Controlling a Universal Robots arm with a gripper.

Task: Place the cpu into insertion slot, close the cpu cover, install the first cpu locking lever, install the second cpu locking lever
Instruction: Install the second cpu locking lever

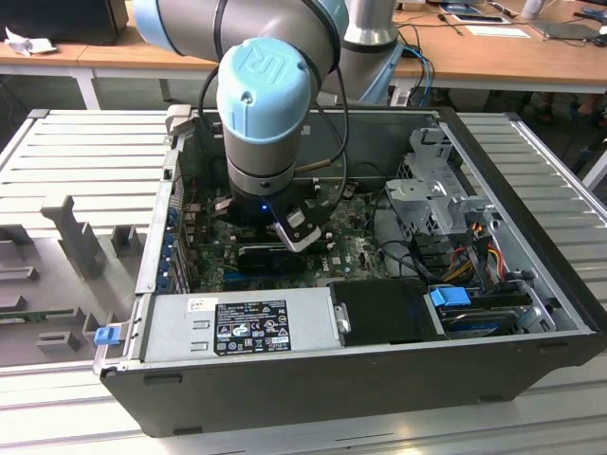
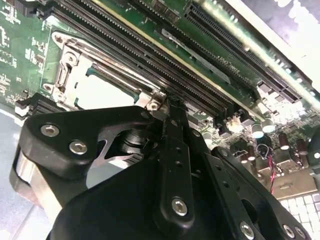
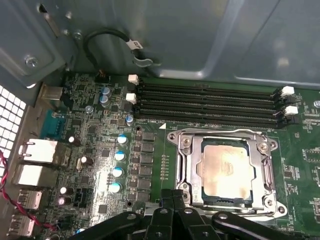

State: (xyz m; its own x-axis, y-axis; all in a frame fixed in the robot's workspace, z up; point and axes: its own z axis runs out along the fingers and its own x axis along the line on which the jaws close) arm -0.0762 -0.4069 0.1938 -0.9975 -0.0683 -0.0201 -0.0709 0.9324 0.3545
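The cpu (image 3: pixel 225 167) lies flat in the insertion slot (image 3: pixel 201 175) on the green motherboard, its pale face showing through the window of the cpu cover (image 3: pixel 225 134). The cover lies down over the chip. My gripper (image 3: pixel 174 196) is shut, its tips together at the socket's edge by one corner, with nothing seen between them. In the second wrist view the gripper (image 2: pixel 168 102) touches down beside the corner of the cover (image 2: pixel 65 65), next to the cpu (image 2: pixel 102 90). A thin metal lever (image 2: pixel 115 67) runs along that side of the socket. In the exterior view the gripper (image 1: pixel 285 237) is deep inside the computer case.
Long black memory slots (image 3: pixel 210 102) run just beyond the socket. Capacitors (image 3: pixel 119 156) and rear ports (image 3: pixel 35 150) stand to one side. The case wall (image 3: pixel 200 35) rises behind. The power supply (image 1: pixel 242 327), drive cage (image 1: pixel 441 194) and cables (image 1: pixel 474 237) crowd the case.
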